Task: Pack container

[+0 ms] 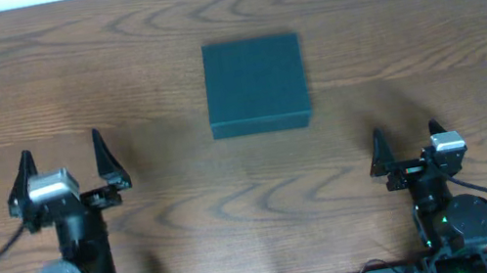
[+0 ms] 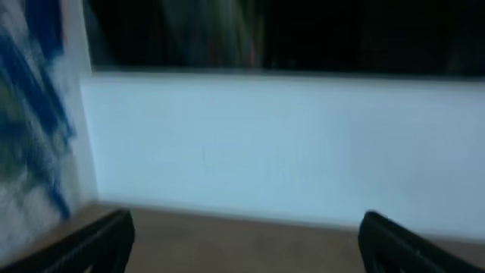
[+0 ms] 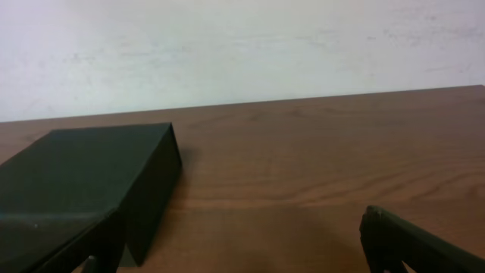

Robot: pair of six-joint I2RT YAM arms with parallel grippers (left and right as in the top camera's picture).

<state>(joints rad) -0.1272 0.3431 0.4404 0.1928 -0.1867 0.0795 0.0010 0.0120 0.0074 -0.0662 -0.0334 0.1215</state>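
The container (image 1: 255,85) is a dark teal square box with its lid shut, lying on the wooden table at the middle back. It also shows in the right wrist view (image 3: 83,186), at the left. My left gripper (image 1: 65,164) is open and empty at the front left, well left of the box. My right gripper (image 1: 408,146) is open and empty at the front right, in front of and right of the box. The left wrist view is blurred; its open fingers (image 2: 246,241) frame mostly pale wall.
The wooden table (image 1: 187,215) fills the overhead view. A pale wall (image 3: 242,45) runs behind the table's far edge. The left wrist view shows a blurred white wall (image 2: 280,144) and a blue-streaked surface (image 2: 34,114) at the left.
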